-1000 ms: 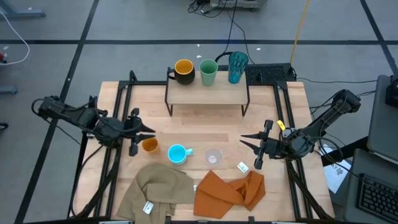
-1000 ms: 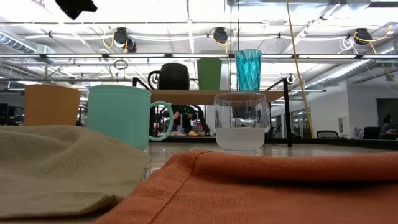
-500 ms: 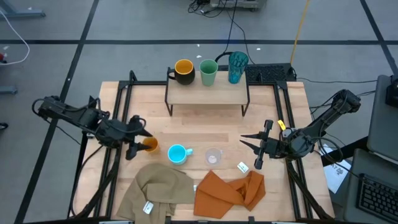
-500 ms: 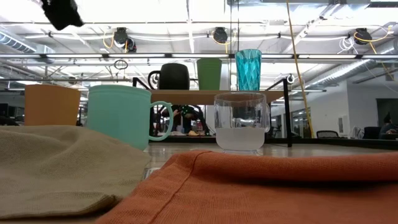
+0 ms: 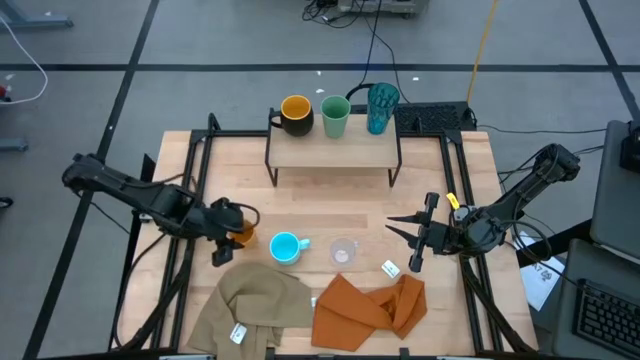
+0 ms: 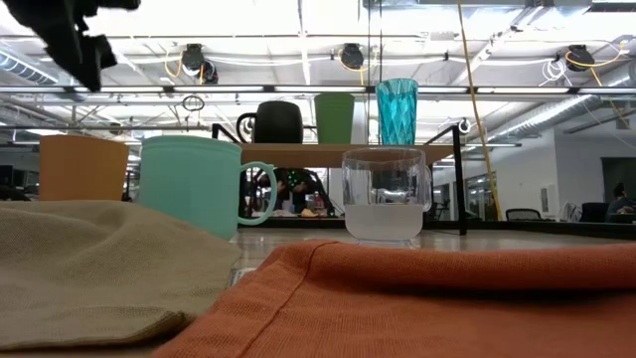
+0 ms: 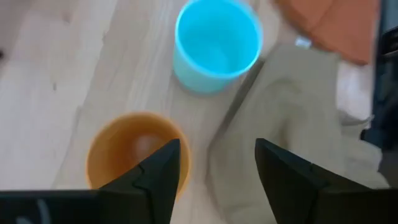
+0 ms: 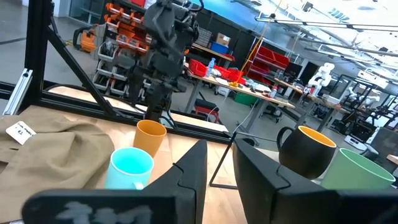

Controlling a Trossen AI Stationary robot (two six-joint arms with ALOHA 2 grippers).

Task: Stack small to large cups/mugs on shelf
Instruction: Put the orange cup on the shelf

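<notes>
Six cups: three on shelf [image 5: 333, 150], three on table [image 5: 450, 170] (two cloths too). Left gripper [image 7: 214, 163] wide over orange cup [image 7: 135, 152]; right gripper [image 8: 216, 163] narrow, empty.

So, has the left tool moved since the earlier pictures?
Yes. In the high view the left tool has shifted toward the light blue mug, now over the small orange cup.

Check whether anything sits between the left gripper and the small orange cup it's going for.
Nothing visible does. The left gripper hangs open directly over the small orange cup, one finger above the rim. The light blue mug stands apart beside it, and the tan cloth lies nearer the table's front edge.
</notes>
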